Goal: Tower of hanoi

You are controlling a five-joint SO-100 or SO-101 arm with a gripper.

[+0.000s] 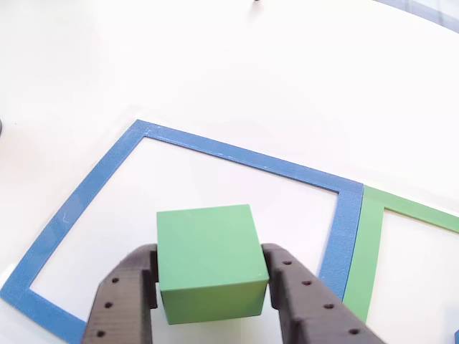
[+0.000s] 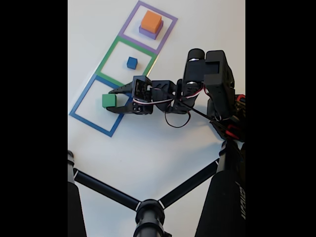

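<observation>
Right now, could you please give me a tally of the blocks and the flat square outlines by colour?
Purple: 2, block and outline
Orange: 1, block
Green: 2, block and outline
Blue: 2, cube and outline
Total: 7

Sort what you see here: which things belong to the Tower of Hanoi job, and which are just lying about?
Job: green block, held by gripper; blue cube; orange block on purple block; flat square outlines.
Lying about: black tripod.

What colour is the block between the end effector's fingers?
Green; the green block shows best in the other view, held by the end effector.
</observation>
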